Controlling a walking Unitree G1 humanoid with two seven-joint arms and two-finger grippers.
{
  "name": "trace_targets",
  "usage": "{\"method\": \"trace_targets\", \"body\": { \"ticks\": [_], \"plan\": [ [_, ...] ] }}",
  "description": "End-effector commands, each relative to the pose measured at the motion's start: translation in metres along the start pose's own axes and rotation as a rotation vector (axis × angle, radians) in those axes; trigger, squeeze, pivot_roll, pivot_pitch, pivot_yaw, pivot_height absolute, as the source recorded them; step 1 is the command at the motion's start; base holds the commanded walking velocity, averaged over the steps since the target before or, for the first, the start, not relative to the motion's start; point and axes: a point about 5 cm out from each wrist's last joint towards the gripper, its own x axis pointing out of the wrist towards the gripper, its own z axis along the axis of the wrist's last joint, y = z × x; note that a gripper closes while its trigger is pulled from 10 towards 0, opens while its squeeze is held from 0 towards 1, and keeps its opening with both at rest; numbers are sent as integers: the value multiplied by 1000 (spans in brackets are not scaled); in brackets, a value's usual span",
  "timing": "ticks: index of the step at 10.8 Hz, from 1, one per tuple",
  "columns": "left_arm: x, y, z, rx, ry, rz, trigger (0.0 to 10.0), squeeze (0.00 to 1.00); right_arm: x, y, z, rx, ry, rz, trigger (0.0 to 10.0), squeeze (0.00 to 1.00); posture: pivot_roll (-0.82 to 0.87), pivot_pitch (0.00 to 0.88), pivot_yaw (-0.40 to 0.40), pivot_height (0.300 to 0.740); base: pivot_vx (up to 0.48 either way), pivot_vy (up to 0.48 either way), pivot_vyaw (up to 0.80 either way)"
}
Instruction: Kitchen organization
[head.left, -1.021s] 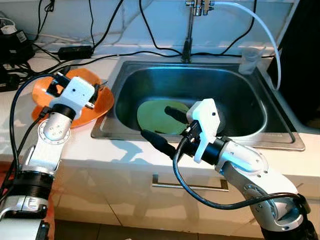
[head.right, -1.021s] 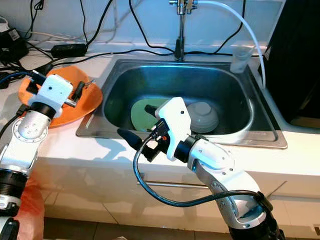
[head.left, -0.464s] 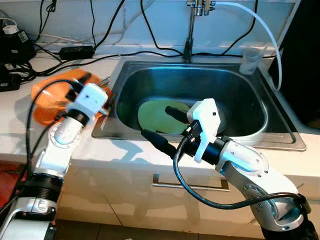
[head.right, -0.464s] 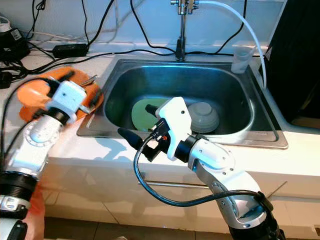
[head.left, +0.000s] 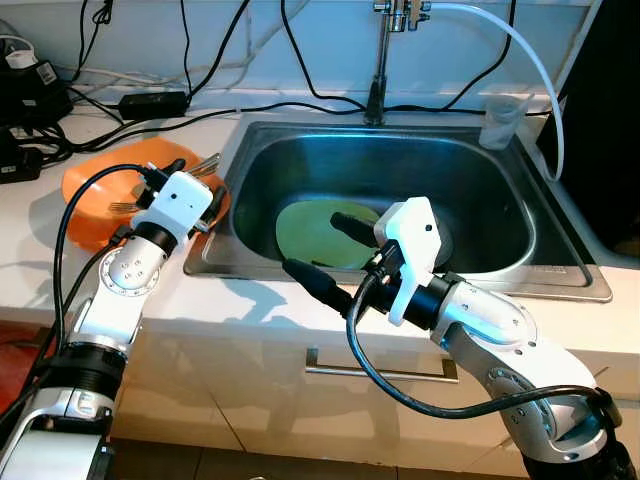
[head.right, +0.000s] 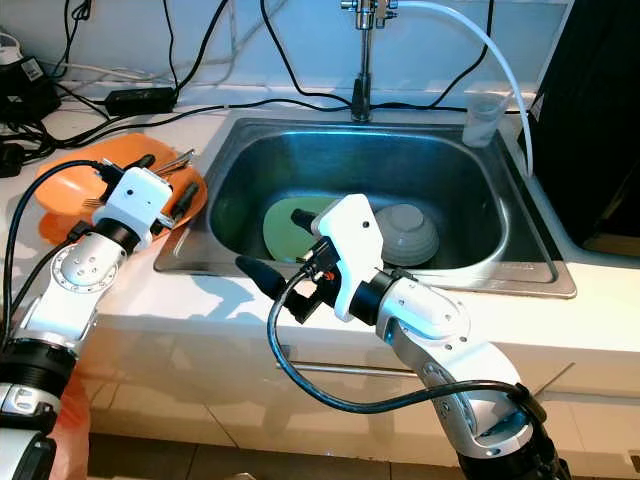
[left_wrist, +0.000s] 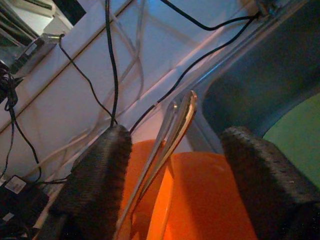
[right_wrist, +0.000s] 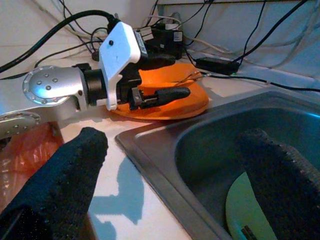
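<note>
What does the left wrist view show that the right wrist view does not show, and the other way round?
Left wrist view alone: the metal cutlery close up between that gripper's open jaws, lying across the orange plate's rim.

Right wrist view alone: the whole left gripper from outside, hovering over the orange plate, and the black power adapter on the counter.

Both: the orange plate, the green plate in the sink, and black cables against the wall.

Left gripper (head.left: 187, 183) and right gripper (head.left: 320, 252), jaws seemingly parted.
</note>
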Motion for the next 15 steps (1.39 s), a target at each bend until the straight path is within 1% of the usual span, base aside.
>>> {"method": "trace_targets", "body": {
  "ticks": [1, 6, 13, 15],
  "plan": [
    [1, 7, 0, 10, 1, 14, 0, 0, -2, -1, 3, -9, -15, -16, 10000, 0, -76, 0, 75, 740, 0, 0, 0],
    [1, 3, -8, 7, 15, 6, 0, 0, -2, -1, 3, -11, -15, -21, 10000, 0, -85, 0, 80, 740, 0, 0, 0],
    [3, 2, -9, 12, -4, 13, 0, 0, -3, -1, 3, -14, -16, -29, 10000, 0, -89, 0, 86, 740, 0, 0, 0],
    [1, 8, -1, 23, -58, 59, 0, 0, -3, -2, 3, -17, -15, -30, 10000, 0, -88, 0, 85, 740, 0, 0, 0]
  ]
}}
